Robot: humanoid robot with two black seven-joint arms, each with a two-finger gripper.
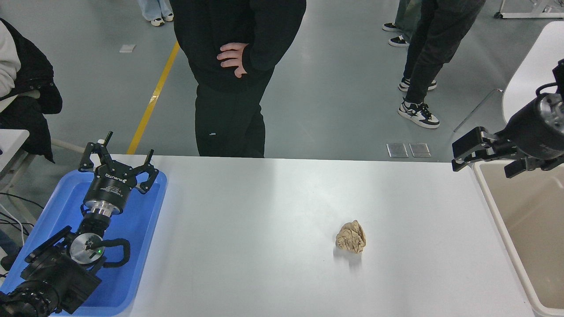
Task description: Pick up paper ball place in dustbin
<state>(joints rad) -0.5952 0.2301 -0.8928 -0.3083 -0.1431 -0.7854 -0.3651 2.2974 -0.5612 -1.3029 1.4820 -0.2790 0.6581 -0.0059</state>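
Parked lower left, the left pincer (118,161) is spread apart over a blue tray (150,220). Tan, creased paper ball (351,237) sits mid-tabletop (264,220); right pincer (468,152) gapes beside the dustbin (498,224).

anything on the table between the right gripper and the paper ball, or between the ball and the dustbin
Nothing visible. The right gripper hangs open over the dustbin rim at the table's right edge. The paper ball lies alone on the bare white table, and only bare tabletop lies between it and the dustbin.
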